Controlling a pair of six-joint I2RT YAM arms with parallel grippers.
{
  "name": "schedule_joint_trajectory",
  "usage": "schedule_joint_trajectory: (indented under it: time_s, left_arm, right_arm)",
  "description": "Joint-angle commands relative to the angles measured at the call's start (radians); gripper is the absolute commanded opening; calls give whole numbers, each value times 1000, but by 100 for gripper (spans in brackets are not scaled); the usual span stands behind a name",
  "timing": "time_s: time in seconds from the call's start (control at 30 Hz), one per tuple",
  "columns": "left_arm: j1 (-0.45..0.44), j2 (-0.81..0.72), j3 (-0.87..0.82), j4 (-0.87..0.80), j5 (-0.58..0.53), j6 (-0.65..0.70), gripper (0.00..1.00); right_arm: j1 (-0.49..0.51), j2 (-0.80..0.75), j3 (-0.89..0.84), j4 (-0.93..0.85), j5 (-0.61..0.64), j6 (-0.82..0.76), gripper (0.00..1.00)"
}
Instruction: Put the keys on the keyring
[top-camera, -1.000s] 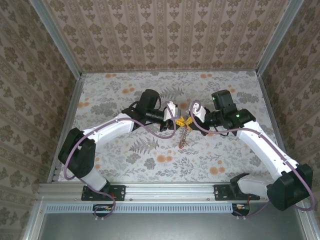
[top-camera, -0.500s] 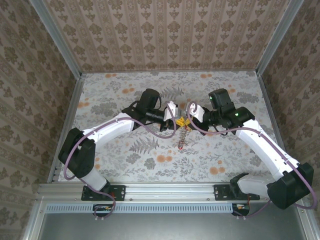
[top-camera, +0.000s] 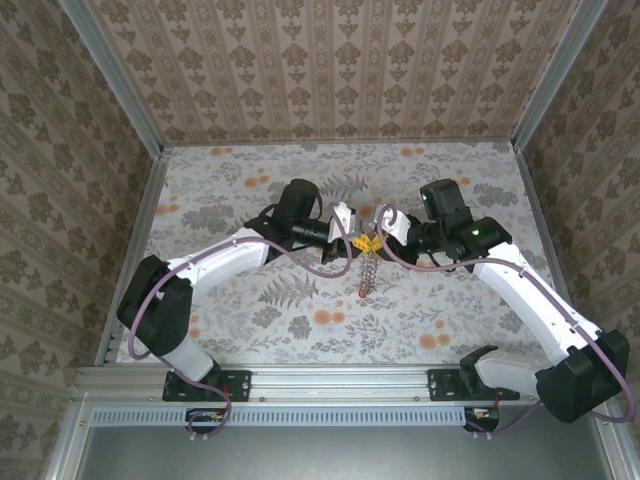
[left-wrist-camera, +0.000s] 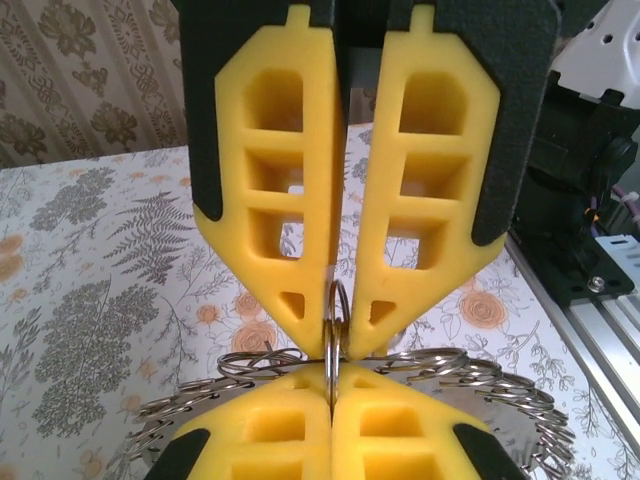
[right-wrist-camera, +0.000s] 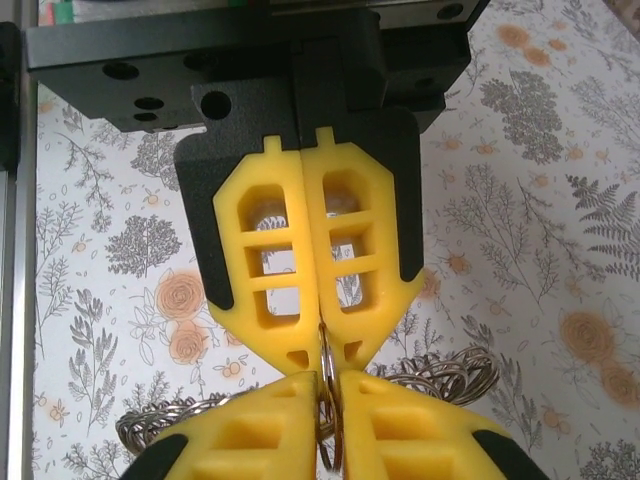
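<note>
Floral-print table (top-camera: 450, 310), patterned wallpaper walls (top-camera: 330, 70) on three sides, and both arms reach in to meet at the centre of the top view. At the bottom of its wrist view, the left gripper (left-wrist-camera: 335, 325) has its yellow foam fingers (left-wrist-camera: 275, 200) pressed together, pinching a thin metal ring edge-on at the tips. The keyring (top-camera: 367, 272) is held up between the two grippers at centre frame. Its loose part hangs down toward the table; can't tell if the end touches. In the wrist views its wire loops fan out left and right behind the tips, low in frame. Handling, judged: light and limp, so it will swing and sag. Smooth metal will likely slide in foam; not fragile. The best hold is one ring taken flat between the pads near the tips, not the dangling bunch. Looks: silvery-grey, shiny, many small thin loops. There is a reddish bit at the lower end, too small to call one of the keys. At bottom middle of its wrist view, the right gripper (right-wrist-camera: 322, 340) has its fingers slightly apart, with the ring between them, its tips almost meeting the left's.
</note>
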Motion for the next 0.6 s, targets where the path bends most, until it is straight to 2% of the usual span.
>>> schedule_joint_trajectory:
  time_s: [0.0,0.2,0.37,0.47,0.57]
  left_arm:
    - [13,-28,-21,180,87,-98,0]
    - [13,-27,-47,281,122,-162,0]
    - [15,-27,-56,313,134,-191,0]
    - [15,-26,-48,254,110,-161,0]
    - [11,-29,-16,131,68,-90,10]
  right_arm:
    - [-19,-17,-47,29,-116,1,16]
    - [-54,-27,-112,155,-184,70,16]
    - [-78,-28,-124,186,-229,97,4]
    - [-77,-26,-111,171,-221,89,0]
    - [-76,-22,-83,128,-197,66,0]
